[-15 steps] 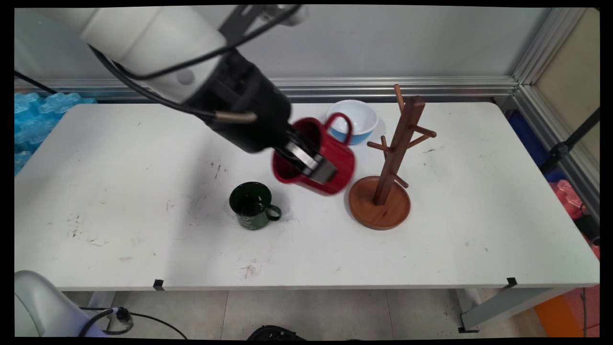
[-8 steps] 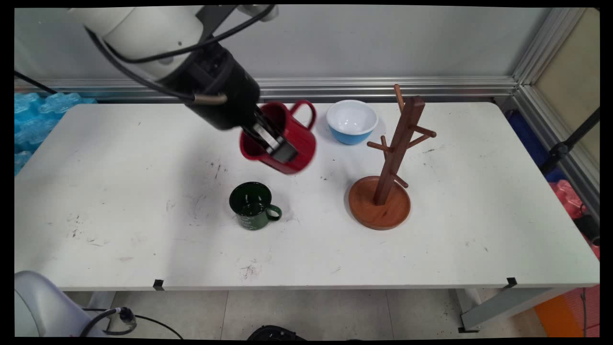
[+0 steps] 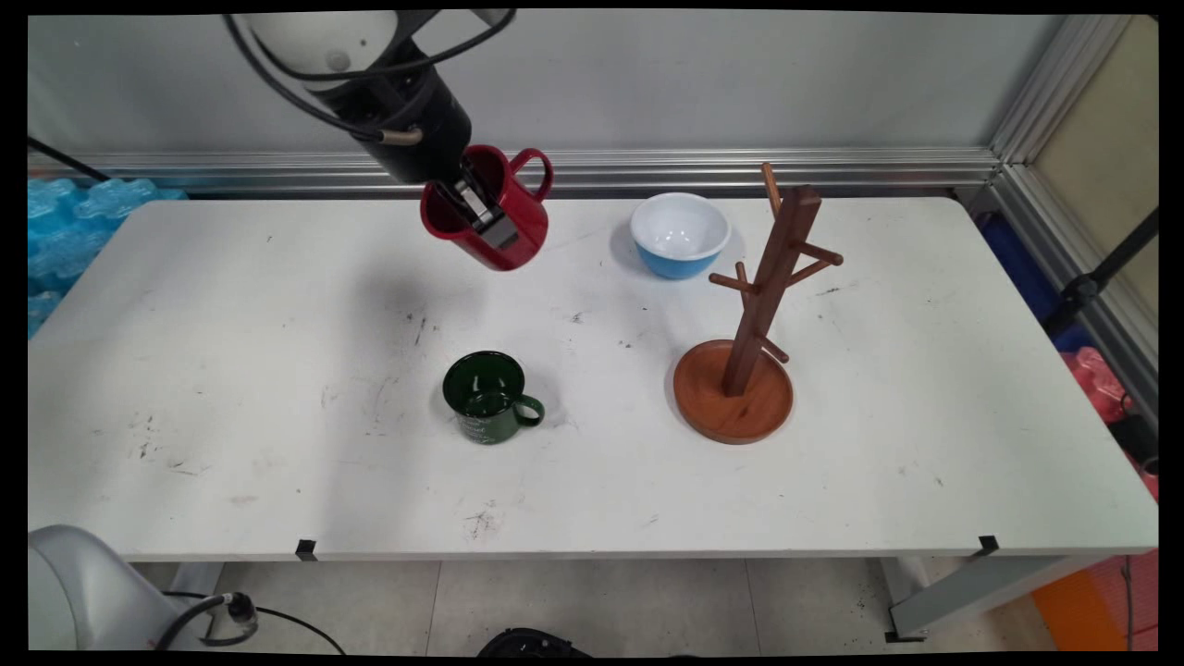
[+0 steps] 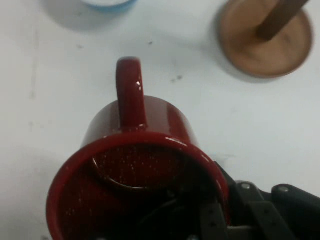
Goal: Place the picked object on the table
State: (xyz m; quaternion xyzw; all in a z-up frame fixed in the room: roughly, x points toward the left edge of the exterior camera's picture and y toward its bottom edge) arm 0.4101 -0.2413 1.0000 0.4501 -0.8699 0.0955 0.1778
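My gripper [image 3: 483, 220] is shut on the rim of a red mug [image 3: 504, 231], one finger inside and one outside, holding it tilted high above the table's far side. Its handle [image 3: 532, 171] points up and to the right. In the hand view the red mug [image 4: 137, 170] fills the lower middle with its handle [image 4: 129, 90] pointing away from me, and the gripper [image 4: 215, 220] clamps its right rim. Below on the table stand a dark green mug [image 3: 486, 398], a wooden mug tree [image 3: 754, 314] and a blue bowl [image 3: 680, 233].
The white table [image 3: 231, 388] runs to a wall rail behind. Blue plastic packing [image 3: 65, 231] lies off the left end. In the hand view the mug tree's round base [image 4: 265, 42] is at top right and the bowl's edge [image 4: 107, 4] at top left.
The arm has carried the red mug back and to the left, away from the mug tree, from over the table's middle to over its far side. The other things stayed put.
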